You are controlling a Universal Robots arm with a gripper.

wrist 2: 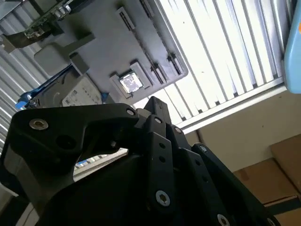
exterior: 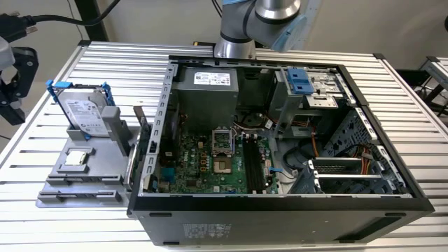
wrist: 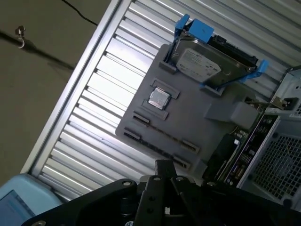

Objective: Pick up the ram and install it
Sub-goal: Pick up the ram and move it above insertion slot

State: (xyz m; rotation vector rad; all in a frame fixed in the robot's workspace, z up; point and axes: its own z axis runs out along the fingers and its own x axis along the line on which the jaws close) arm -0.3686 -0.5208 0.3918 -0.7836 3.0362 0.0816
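Exterior view: computer case (exterior: 280, 220) centre-right on the table (exterior: 70, 231); parts tray (exterior: 98, 176) at left beside it, hard drive (exterior: 84, 113) standing on its rear.

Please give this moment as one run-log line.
gripper apart from gray holder, touching nothing | hard drive standing in holder | computer case open | memory slots look empty

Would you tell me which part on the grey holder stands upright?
The hard drive in blue rails stands on edge; the square silver chip lies flat in its recess.
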